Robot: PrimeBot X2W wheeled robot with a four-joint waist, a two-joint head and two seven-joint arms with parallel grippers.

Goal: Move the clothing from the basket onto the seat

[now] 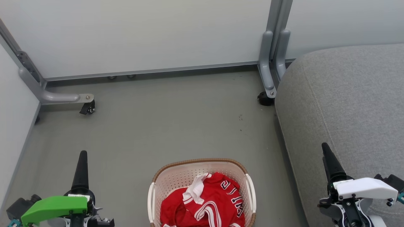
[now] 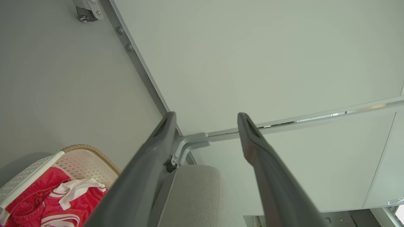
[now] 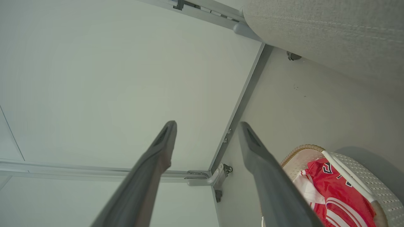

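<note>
My left gripper (image 2: 205, 116) and right gripper (image 3: 207, 124) stand spread and empty — each wrist view shows its two fingers apart. From my head, the red jersey (image 1: 205, 205) lies bunched in the basket (image 1: 172, 179) on the floor, beside the grey seat (image 1: 347, 104).

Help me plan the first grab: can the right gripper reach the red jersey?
Probably yes: the right gripper stands open, the red jersey lies uncovered in the basket, with nothing between them.
</note>
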